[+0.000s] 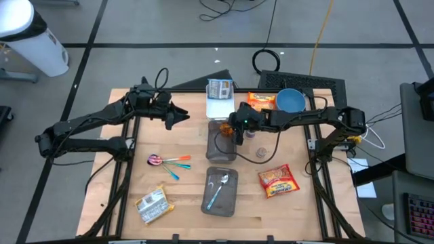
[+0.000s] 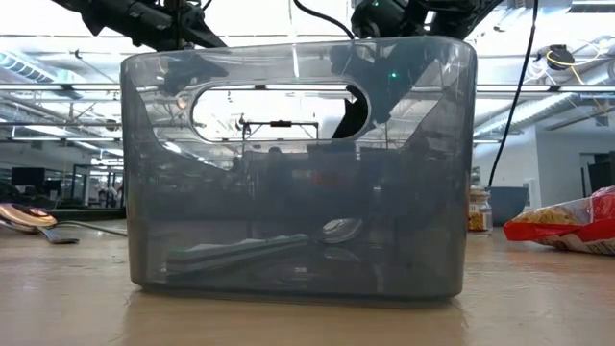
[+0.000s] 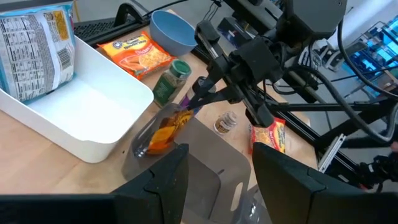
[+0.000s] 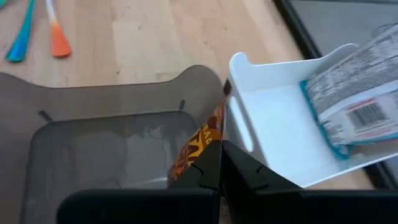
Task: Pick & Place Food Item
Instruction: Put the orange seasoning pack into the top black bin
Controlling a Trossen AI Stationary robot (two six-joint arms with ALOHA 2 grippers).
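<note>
The right tool (image 3: 198,99) pinches a printed snack bag (image 3: 163,132) (orange and brown) over the smoky bin (image 4: 112,112).

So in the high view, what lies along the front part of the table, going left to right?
Silver snack packet → grey bin holding a spoon → red-and-yellow snack bag. The coloured spoons sit farther back, so they are left out.

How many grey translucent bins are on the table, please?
2. One grey bin is near the front edge and holds a spoon. The other bin is at the table's middle, where the right gripper holds an orange packet over it.
</note>
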